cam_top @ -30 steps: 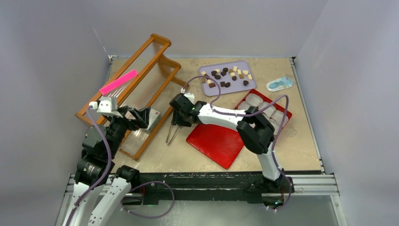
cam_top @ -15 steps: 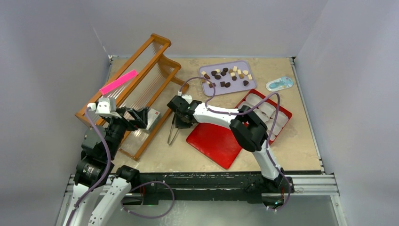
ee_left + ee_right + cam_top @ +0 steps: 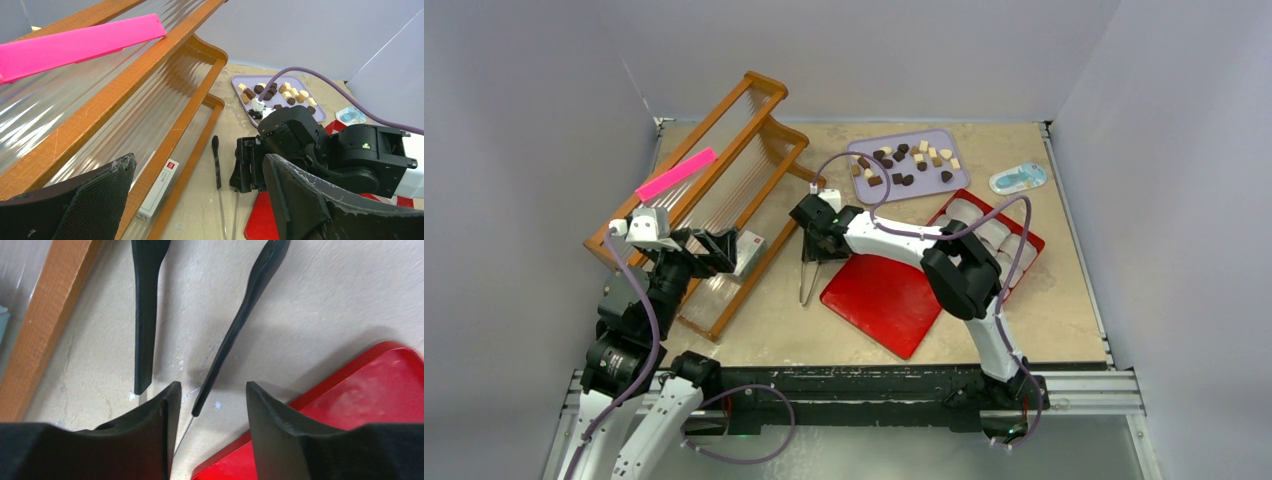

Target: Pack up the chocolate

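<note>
The chocolate, several dark, mid-brown and cream pieces, lies on a lilac tray at the back; it also shows in the left wrist view. Metal tongs with black tips lie on the table left of the red lid. My right gripper stands low over the tongs, open, with one thin tong arm between its fingers and untouched. My left gripper hangs wide open and holds nothing beside the wooden rack.
A red box holding white cups sits right of the lid. The rack carries a pink strip and a white carton with a red label. A small blue and white packet lies at the back right.
The right gripper has shifted a little to the right, and the tongs have slid right with it, closer to the red lid. The left arm has stayed still.
</note>
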Controlling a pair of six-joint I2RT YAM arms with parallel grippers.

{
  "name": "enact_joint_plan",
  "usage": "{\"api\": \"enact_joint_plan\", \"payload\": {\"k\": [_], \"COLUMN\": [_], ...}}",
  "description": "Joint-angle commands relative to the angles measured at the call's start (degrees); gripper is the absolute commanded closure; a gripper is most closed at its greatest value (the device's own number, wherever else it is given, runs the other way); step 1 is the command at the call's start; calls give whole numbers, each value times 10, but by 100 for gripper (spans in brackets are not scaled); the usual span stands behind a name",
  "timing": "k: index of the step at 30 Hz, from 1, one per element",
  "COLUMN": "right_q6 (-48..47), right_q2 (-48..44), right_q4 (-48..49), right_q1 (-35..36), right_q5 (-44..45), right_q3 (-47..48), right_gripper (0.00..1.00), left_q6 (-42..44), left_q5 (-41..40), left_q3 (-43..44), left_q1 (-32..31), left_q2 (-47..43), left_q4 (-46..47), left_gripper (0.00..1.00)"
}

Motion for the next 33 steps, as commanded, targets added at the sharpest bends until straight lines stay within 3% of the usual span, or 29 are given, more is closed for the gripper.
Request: {"api": "enact_joint_plan", "payload": {"k": [1,4,9,26,33], "right_q6": [4,23,61,149,208], "right_q2": [-36,-37,-37,28,67], "right_q4": [-23,-25,-36,-125,-221], "right_q1": [3,7,19,69,74], "right_q5": [49,43,48,125,156], "right_q3": [34,34,36,120,179], "right_gripper": [40,30,25,28,28], "left_q6": [7,7,6,3,3], "left_q5": [-14,-16,-18,-28,-27], "left_q3": [3,3,3,4,4], "left_q1": [-1,-1,-1,-1,-1], "left_q2": [-1,-3,-3,-16,-16], "left_q4": [4,5,4,0,0], "left_gripper": [4,4,4,4,4]}}
